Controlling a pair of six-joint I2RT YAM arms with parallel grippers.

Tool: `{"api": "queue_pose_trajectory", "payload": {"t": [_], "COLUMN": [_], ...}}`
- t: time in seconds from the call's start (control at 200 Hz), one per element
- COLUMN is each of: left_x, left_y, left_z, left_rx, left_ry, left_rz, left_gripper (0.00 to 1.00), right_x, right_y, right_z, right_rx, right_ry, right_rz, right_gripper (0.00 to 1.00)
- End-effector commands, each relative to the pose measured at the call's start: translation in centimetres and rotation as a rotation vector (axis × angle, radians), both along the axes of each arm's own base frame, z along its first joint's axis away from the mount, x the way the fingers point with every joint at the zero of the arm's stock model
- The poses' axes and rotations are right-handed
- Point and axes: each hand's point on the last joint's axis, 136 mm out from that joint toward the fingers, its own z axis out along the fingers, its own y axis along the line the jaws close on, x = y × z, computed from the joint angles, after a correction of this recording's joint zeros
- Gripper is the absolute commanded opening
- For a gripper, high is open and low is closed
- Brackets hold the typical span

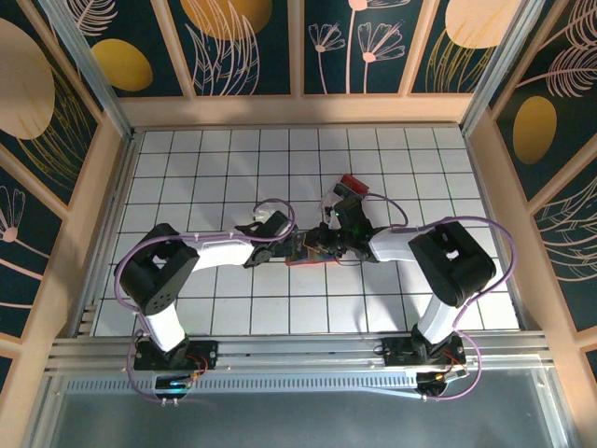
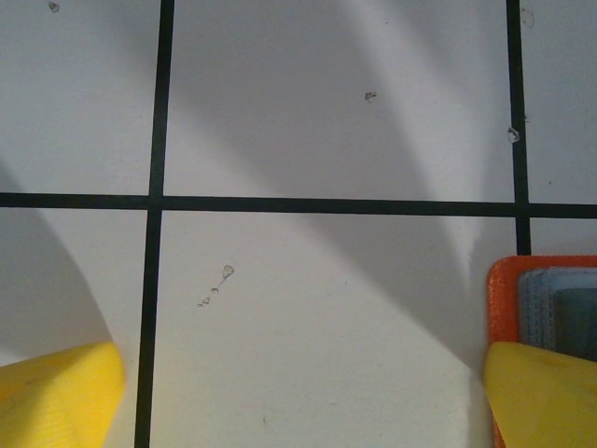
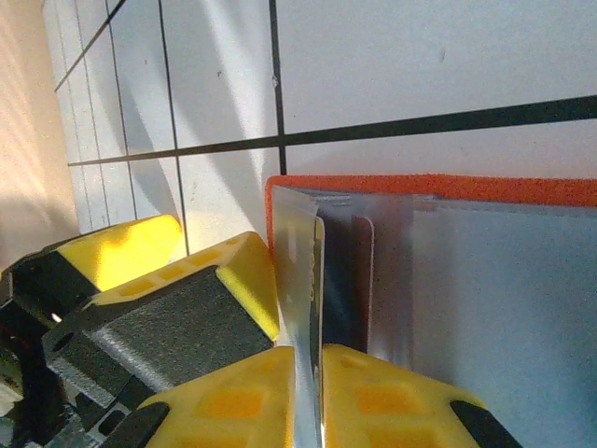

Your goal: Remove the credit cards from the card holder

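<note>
Right gripper [image 3: 308, 383] is about to pinch a thin silvery card [image 3: 300, 271], seen edge-on at the bottom centre of the right wrist view. Its fingers are still slightly apart around it, one on either side. The card is running up to the orange rim of the card holder [image 3: 429, 189], which is lying open with the rim crossing the middle of the frame and the blue-grey inside filling the right half. Since the card is overlapping the holder, I'm reading this as just before extraction, not out yet. Just right of it a rounded corner is showing. It looks like another card [image 3: 362, 280] in its slot, but I can't say for sure, and I can't tell how many are in there.

Left gripper [image 2: 298, 401] is standing wide open, holding nothing. In the left wrist view the fingertip [image 2: 546, 397] at lower right is sitting over the holder's corner — touching or just above, can't tell. Probably bracing it.

Top view: holder is lying on the counter [image 1: 187, 187] at frame centre, between both grippers. A red object [image 1: 352, 189] is sitting just above and right of it.

Status: holder open, one card about to be gripped. Left to do — gripping it, pulling it clear, setting it down, repeating for whatever is remaining inside.
</note>
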Motion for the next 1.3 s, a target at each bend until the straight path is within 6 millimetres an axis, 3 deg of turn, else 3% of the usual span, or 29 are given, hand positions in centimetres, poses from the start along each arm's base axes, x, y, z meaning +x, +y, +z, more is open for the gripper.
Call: {"api": "queue_pose_trajectory", "payload": {"t": [0.0, 0.205, 0.48, 0.776, 1.016, 1.181, 1.201, 1.296], "left_x": [-1.6, -1.4, -1.4, -1.4, -1.4, -1.5, -1.5, -1.4], "left_y": [0.9, 0.8, 1.1, 1.5, 1.5, 1.7, 1.7, 1.8], "left_z": [-2.4, -2.4, -2.7, -2.9, -3.0, -3.0, -3.0, -3.0], "left_rx": [0.021, 0.023, 0.043, 0.068, 0.074, 0.080, 0.081, 0.080], "left_ry": [0.090, 0.085, 0.090, 0.096, 0.099, 0.100, 0.099, 0.097], "left_rz": [-0.011, -0.012, -0.003, 0.005, 0.005, 0.008, 0.008, 0.009], "left_gripper": [0.99, 0.99, 0.99, 0.99, 0.99, 0.99, 0.99, 0.99], "right_x": [0.5, 0.5, 0.3, 0.3, 0.0, -0.2, 0.6, 0.8], "right_y": [1.0, 1.5, 1.9, 0.1, 0.0, -0.5, -1.4, -2.1], "right_z": [1.3, 0.7, 2.0, 3.3, 3.1, 2.8, 2.8, 2.3], "right_rx": [0.076, 0.098, 0.163, 0.218, 0.220, 0.193, 0.184, 0.132], "right_ry": [-0.030, -0.010, -0.028, -0.052, -0.041, -0.039, -0.040, -0.041], "right_rz": [0.018, 0.025, 0.046, 0.015, 0.015, 0.005, -0.025, -0.041], "right_gripper": [0.15, 0.17, 0.16, 0.12, 0.09, 0.02, 0.01, 0.00]}}
